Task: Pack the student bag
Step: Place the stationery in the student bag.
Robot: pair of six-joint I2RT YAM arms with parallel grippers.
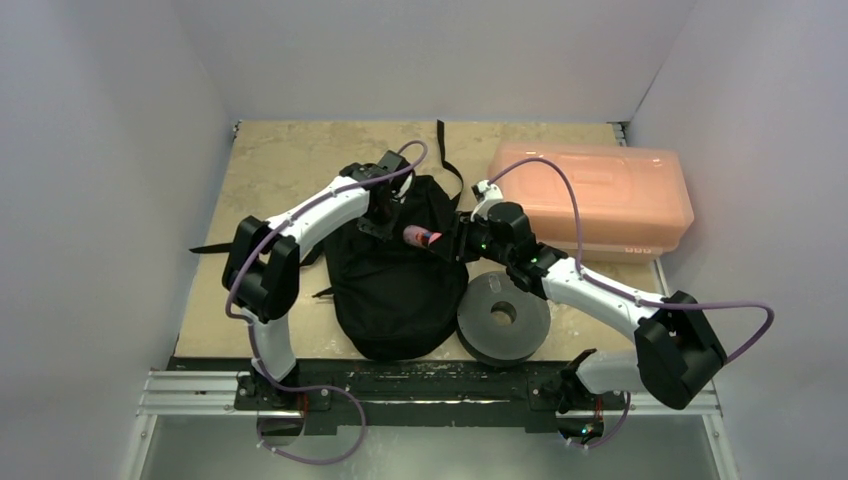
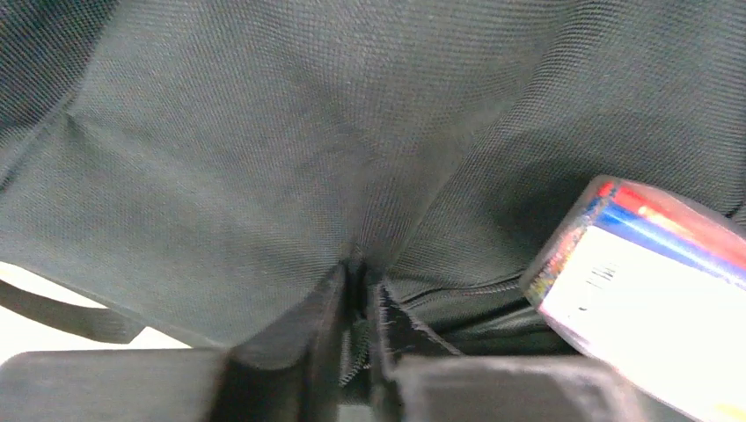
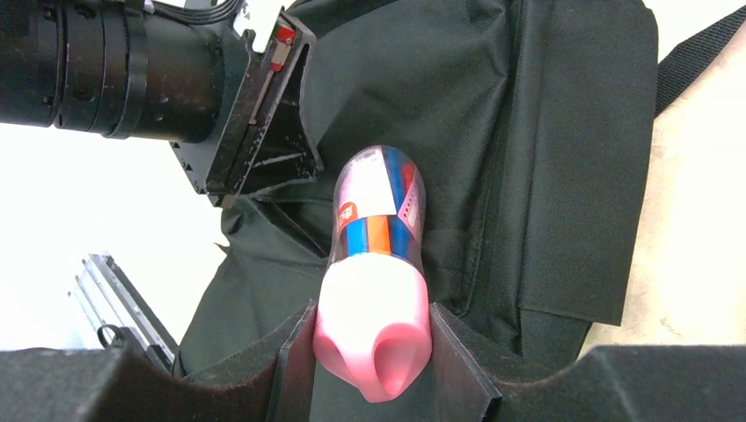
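Now your student bag (image 1: 400, 290) lies in a floppy heap on the table (image 1: 290, 170), and both arms reach over its top part.

Your left gripper (image 2: 356, 290) is at the bag's top end. Its jaws are squeezed nearly together, with a fold of the bag's black cloth pinched between them. The cloth bunches up into creases right where the fingers (image 2: 295, 352) bite it.

Your right gripper (image 3: 374, 352) comes at the bag from its right side. It is holding a bottle (image 3: 380, 215) by the pink cap (image 3: 374, 334), with one finger pressed on each side of the cap. The bottle has a clear body with a red, blue and orange label. It sticks out over the bag's cloth, and its far end is just beside the left gripper. You cannot tell if the bottle touches the bag.

One long black strap (image 1: 443, 150) runs away from the bag's far side. An orange box (image 1: 590, 195) with a lid sits to the right of the bag, further back. A grey spool (image 1: 503, 318) lies flat against the bag's right side, closer to you.
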